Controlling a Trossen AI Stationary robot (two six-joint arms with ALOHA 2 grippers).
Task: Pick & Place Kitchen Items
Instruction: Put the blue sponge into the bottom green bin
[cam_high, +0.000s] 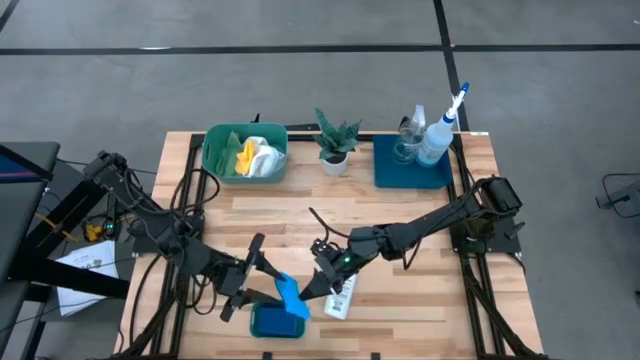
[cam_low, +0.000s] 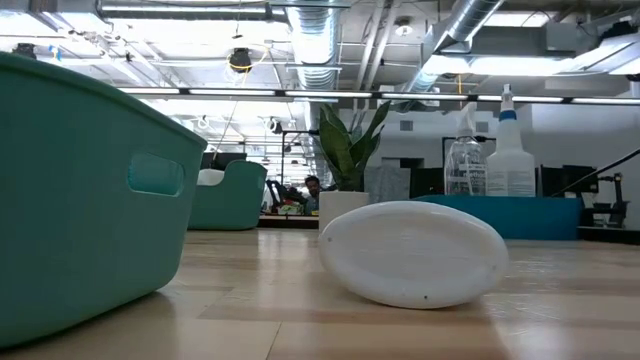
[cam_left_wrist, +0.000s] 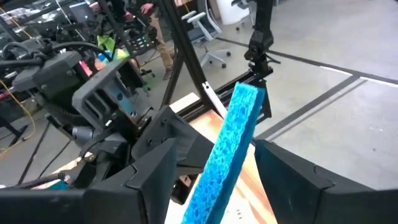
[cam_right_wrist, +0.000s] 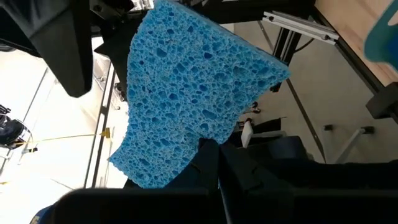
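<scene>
Wood table (cam_high: 420, 215): right pincer (cam_high: 322, 262) shut pinching blue sponge (cam_high: 289, 296); left pincer (cam_high: 262, 275) apart, contact unclear.

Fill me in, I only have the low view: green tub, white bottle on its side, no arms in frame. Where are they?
Observer: Both arms meet over the table edge opposite the plant, at a blue sponge standing on edge in the air.
Operator: Who has it?
Observer: The right end effector looks shut on one corner of it.
Operator: And the left?
Observer: The left end effector straddles the sponge with its fingers open, a gap showing on each side. Just below, a small tub sits beside your white bottle.
</scene>
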